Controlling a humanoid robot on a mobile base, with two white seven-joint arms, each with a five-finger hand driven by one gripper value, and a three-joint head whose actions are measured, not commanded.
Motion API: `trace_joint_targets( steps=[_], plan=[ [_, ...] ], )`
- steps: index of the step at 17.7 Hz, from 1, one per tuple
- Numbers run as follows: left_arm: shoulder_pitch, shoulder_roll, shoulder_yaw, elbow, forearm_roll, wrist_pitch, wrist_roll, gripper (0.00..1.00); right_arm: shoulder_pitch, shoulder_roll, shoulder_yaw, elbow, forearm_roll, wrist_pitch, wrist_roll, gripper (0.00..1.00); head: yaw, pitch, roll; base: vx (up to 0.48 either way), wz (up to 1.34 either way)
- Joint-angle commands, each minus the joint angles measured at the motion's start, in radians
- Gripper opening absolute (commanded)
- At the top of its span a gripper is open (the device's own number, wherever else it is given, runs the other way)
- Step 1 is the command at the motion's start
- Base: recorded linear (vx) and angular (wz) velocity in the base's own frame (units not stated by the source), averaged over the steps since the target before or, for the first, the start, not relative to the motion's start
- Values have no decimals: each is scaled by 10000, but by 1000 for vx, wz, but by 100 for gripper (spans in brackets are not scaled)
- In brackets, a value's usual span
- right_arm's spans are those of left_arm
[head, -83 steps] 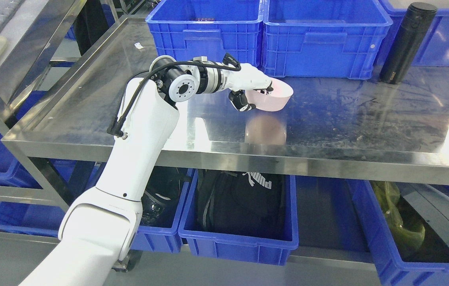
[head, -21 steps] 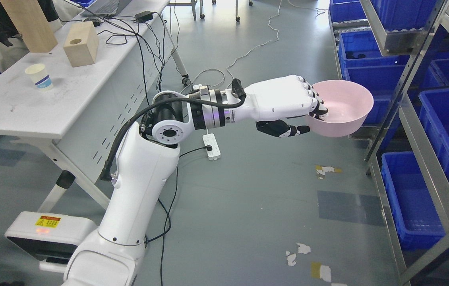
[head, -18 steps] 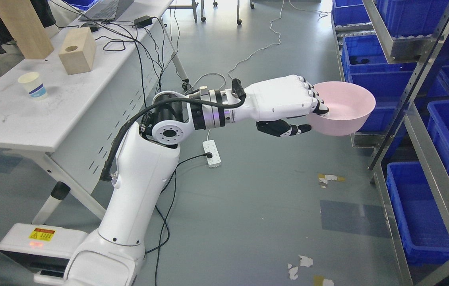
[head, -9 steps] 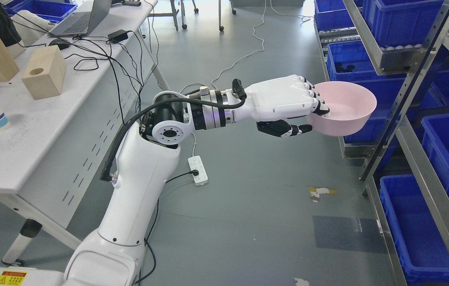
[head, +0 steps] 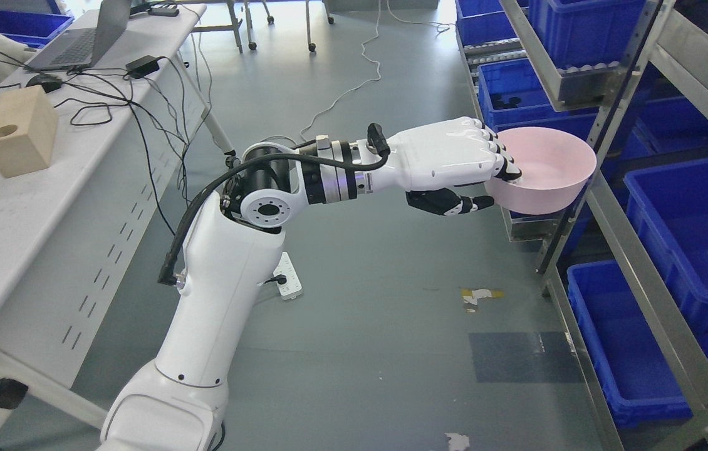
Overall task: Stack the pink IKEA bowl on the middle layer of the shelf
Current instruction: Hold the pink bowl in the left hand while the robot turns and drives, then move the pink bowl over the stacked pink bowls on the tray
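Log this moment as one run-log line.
left hand: gripping pink bowl rim | bowl: airborne beside shelf | placed: no

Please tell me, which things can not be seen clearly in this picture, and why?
- Right hand: outside the head view.
- Shelf to the right: cut off by the top and right edges, so its layers cannot be counted.
- Pink bowl: near rim covered by the left hand.
- Other bowls to stack on: none visible.
- White table: cut by the left edge.

floor: grey | desk: white, left | racks: steel, right
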Motion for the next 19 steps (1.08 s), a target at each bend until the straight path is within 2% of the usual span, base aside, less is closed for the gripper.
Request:
trace_joint_targets(
  steps=[1, 5, 11, 15, 17, 19],
  plan=[
    [-14, 175, -25, -10, 0, 10, 6, 4, 1, -174, 46, -174, 5, 5, 7, 100, 0, 0, 0, 14, -444],
    [-60, 175, -71, -10, 15, -36, 67, 5, 1, -174, 46, -174, 5, 5, 7, 100, 0, 0, 0, 50, -786],
    [-964, 175, 35, 36, 199, -144, 496, 6, 1, -174, 46, -174, 5, 5, 7, 100, 0, 0, 0, 37, -1210],
    [-2312, 175, 1137, 463, 16, -22, 466, 6, 1, -174, 46, -174, -10, 5, 7, 100, 0, 0, 0, 27, -1259],
    [-2545, 175, 2147, 1274, -1158, -5, 359, 6, 1, -174, 46, -174, 5, 5, 7, 100, 0, 0, 0, 41, -1168],
    [-2652, 175, 2428, 1538, -2173, -5, 115, 6, 1, -174, 46, -174, 5, 5, 7, 100, 0, 0, 0, 57, -1071]
  ],
)
